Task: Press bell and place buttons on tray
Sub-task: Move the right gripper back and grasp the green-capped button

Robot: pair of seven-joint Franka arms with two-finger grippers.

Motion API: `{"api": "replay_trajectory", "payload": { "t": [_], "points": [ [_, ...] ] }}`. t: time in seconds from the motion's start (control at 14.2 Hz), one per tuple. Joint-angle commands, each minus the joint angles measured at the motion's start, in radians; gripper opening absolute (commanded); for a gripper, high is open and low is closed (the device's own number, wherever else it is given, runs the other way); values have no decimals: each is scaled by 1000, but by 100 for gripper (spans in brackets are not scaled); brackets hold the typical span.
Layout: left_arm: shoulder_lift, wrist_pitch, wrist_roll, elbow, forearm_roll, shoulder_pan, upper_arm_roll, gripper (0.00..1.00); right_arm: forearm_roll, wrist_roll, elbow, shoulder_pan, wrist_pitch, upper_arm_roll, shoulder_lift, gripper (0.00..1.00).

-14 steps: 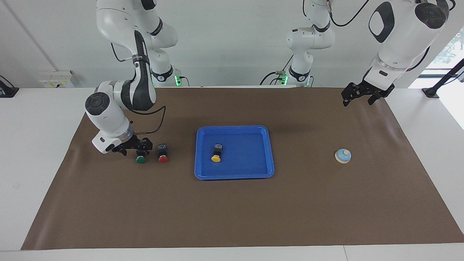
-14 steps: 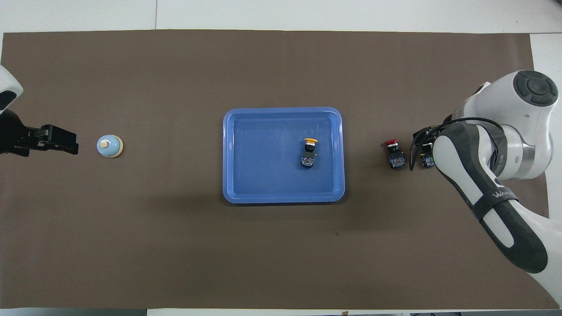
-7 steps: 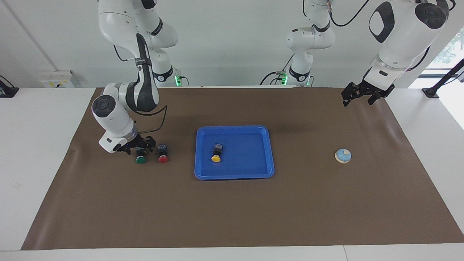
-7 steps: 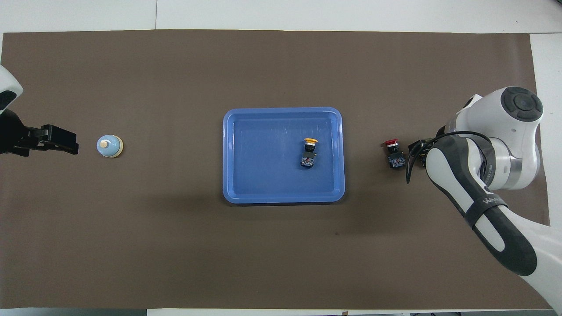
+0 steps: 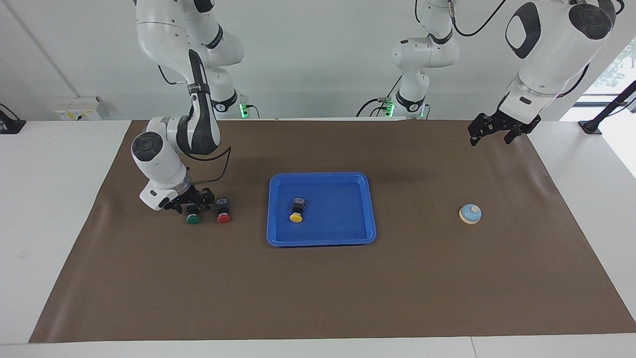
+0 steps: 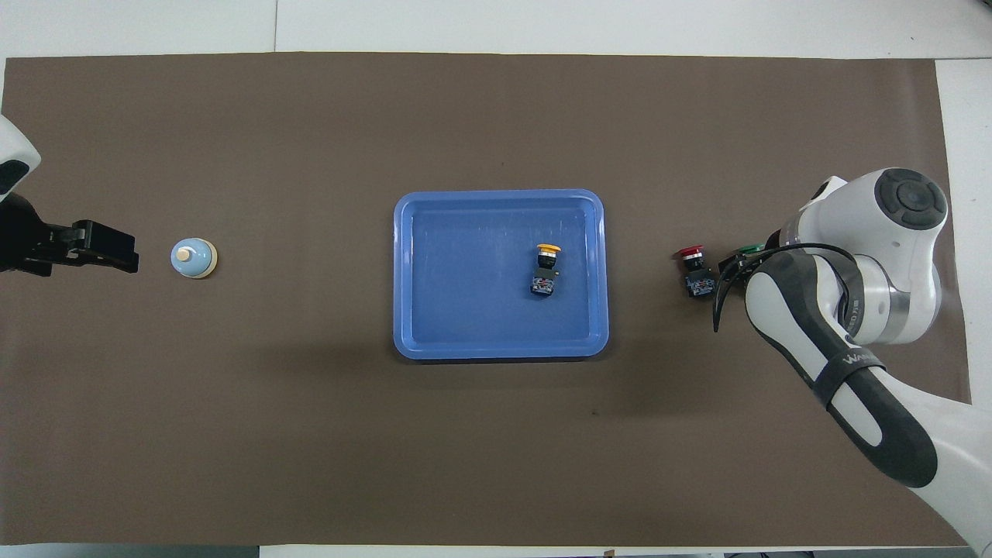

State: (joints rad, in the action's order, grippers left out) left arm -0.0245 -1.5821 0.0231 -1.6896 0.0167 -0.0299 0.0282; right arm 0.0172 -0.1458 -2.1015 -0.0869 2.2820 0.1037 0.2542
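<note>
We see the right arm bent low, its right claw (image 5: 191,203) down at the green button (image 5: 193,217); its fingers are still wide apart. The left arm waits, left claw (image 5: 494,130) apart, over the worktop (image 5: 318,288); the yellow button (image 5: 297,217) lies in the tray (image 5: 321,241), the red button (image 5: 223,217) beside the green, the bell (image 5: 470,214) toward the left arm's end.

The tray (image 5: 321,181) is lying at the middle of the table mat (image 5: 318,288), and one button (image 5: 297,208) is lying in it. Two other buttons (image 5: 208,211) are lying side by side toward the right arm's end. The bell (image 5: 470,214) is standing toward the left arm's end, well apart from the tray.
</note>
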Motion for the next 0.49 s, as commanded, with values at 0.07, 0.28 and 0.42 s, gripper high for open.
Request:
{"api": "replay_trajectory", "payload": {
  "t": [0.07,0.28,0.42],
  "points": [
    [-3,8,1,2,-6,10,6,100,-10,-23,-37,15,30,-12,-10,59],
    [-3,8,1,4,-4,10,6,100,-8,-18,-35,16,31,-12,-10,14],
    [-3,8,1,4,-4,10,6,100,-3,-6,-17,6,31,-12,-13,0]
  ]
}}
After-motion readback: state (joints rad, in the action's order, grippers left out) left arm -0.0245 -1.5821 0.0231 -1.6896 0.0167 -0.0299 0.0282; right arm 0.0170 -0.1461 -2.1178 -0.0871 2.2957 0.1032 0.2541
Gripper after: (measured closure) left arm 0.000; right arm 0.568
